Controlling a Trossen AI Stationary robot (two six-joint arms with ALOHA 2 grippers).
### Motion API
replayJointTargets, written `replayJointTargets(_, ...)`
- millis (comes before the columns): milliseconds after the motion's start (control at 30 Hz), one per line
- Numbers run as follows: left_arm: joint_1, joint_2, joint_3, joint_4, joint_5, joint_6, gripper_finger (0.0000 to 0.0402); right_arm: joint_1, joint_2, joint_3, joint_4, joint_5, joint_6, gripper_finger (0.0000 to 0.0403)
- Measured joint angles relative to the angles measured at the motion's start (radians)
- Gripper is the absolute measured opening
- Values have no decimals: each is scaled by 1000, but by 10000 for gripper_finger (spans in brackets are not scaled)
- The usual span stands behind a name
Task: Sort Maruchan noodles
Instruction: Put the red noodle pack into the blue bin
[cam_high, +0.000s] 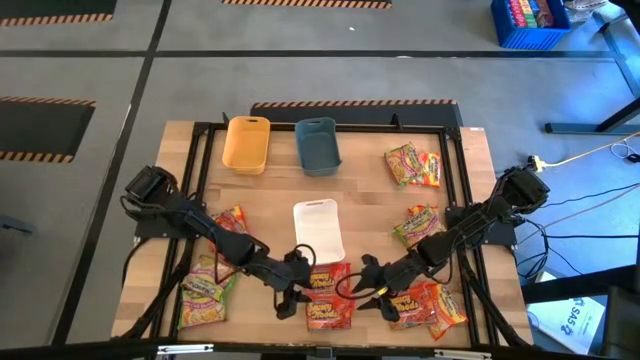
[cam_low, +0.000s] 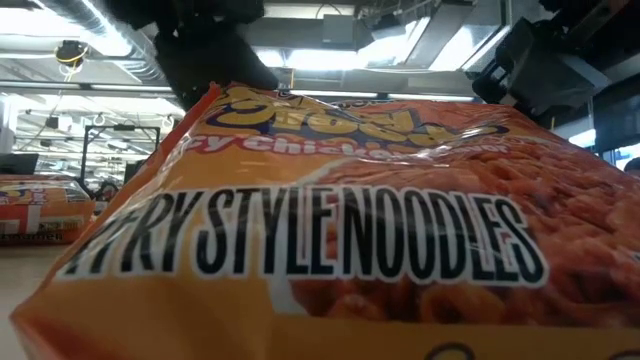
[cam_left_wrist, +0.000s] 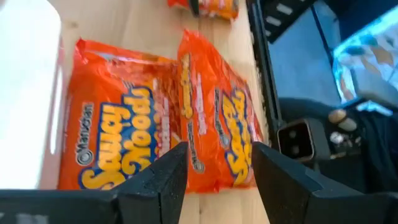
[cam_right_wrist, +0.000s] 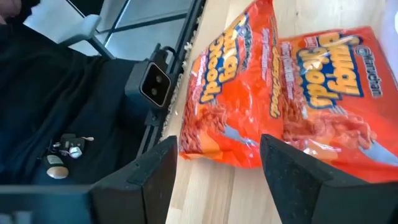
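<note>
Overhead: left end effector (cam_high: 287, 300) and right end effector (cam_high: 372, 285) flanked two orange noodle packets (cam_high: 327, 297) at the bench's (cam_high: 180, 150) near edge, below a white tray (cam_high: 319, 229); yellow tray (cam_high: 246, 144) and blue tray (cam_high: 318, 145) sat at the far side. Low cam: one orange packet (cam_low: 340, 240) filled the shot. Left wrist cam: fingers (cam_left_wrist: 163, 177) stood apart, empty, over both packets. Right wrist cam: fingers (cam_right_wrist: 158, 171) likewise spread, gripping nothing, packets (cam_right_wrist: 249, 93) just beyond.
</note>
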Motion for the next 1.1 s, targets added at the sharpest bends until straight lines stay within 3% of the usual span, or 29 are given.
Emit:
replayJointTargets(233,1,31,1,-14,32,-46,170,0,0,0,0,9,0,214)
replayJointTargets(533,12,126,2,103,136,-90,170,0,0,0,0,30,-3,214)
replayJointTargets(700,20,147,1,148,128,-88,168,0,0,0,-1,73,-4,214)
replayJointTargets(1100,14,154,2,153,171,-35,63,0,0,0,-6,89,-5,214)
